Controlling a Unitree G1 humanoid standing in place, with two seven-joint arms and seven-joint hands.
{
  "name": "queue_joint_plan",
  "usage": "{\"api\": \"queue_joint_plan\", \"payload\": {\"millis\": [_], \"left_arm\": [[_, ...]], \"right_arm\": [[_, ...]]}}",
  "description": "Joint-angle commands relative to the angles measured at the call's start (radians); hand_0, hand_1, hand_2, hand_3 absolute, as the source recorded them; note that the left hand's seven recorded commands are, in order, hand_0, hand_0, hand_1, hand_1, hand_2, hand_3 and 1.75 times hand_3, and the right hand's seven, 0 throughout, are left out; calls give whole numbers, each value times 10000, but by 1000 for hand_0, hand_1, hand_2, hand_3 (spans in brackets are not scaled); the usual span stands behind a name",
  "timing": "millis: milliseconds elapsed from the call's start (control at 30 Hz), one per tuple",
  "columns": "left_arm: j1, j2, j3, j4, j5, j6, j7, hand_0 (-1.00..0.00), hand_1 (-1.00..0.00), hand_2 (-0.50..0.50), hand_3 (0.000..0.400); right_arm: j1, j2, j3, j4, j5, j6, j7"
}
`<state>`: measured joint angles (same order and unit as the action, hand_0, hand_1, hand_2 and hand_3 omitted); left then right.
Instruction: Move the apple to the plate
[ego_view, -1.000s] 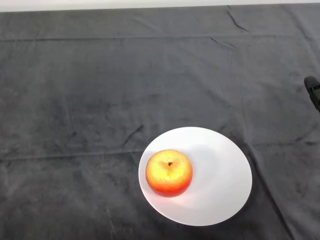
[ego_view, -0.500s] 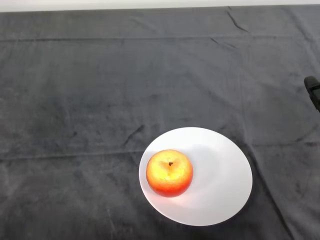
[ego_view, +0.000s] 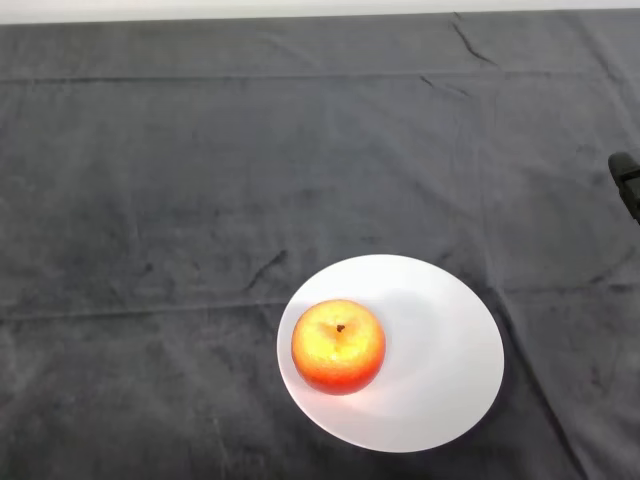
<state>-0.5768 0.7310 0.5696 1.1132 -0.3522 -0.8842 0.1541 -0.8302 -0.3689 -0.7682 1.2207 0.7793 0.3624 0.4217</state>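
A red and yellow apple (ego_view: 338, 346) sits upright, stem hollow up, on the left part of a round white plate (ego_view: 440, 360). The plate lies on the dark cloth in the lower middle of the head view.
The dark grey cloth (ego_view: 200, 200) covers the whole table, with creases running across it. A small black object (ego_view: 626, 180) pokes in at the right edge. The table's far edge (ego_view: 300, 15) runs along the top of the view.
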Motion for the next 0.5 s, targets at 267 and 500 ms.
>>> {"api": "queue_joint_plan", "payload": {"millis": [267, 500], "left_arm": [[-435, 416, 271, 497, -119, -155, -205, 0, 0, 0, 0], [-441, 429, 345, 525, -162, -145, -370, 0, 0, 0, 0]], "right_arm": [[-186, -221, -179, 45, 21, 16, 71], [-188, -223, -181, 52, 18, 14, 74]]}}
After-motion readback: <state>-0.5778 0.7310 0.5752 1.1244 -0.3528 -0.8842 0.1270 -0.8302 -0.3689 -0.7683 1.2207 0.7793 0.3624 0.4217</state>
